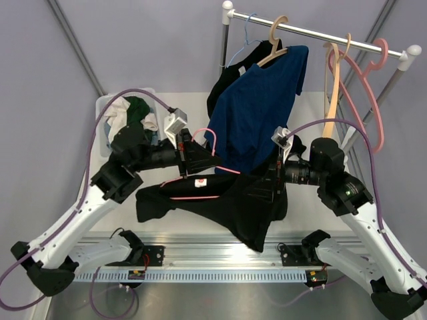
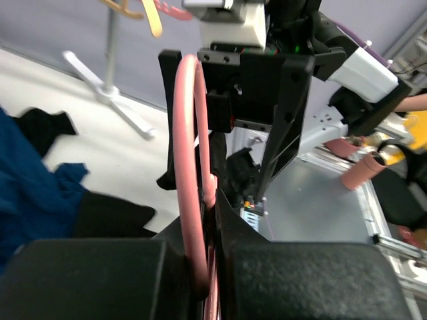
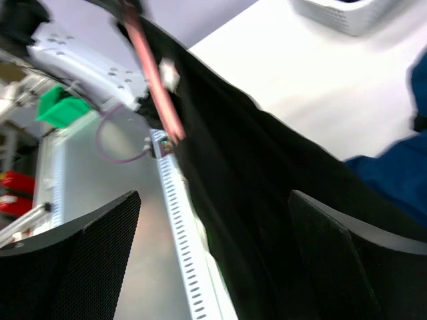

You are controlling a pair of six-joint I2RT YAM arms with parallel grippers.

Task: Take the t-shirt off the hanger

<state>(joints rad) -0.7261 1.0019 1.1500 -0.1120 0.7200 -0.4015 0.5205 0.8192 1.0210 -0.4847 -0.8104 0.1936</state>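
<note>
Top external view: black cotton t-shirt (image 1: 240, 200) drapes over thin pink plastic hanger (image 1: 193, 197), both held above the white surface (image 1: 313, 127). Left jaws clamped on that hanger's hook. Right jaws wide apart, right of the hanger, facing shirt fabric.

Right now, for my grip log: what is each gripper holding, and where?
Left gripper clamps the pink plastic hanger at its hook; right gripper is open, holding nothing.
</note>
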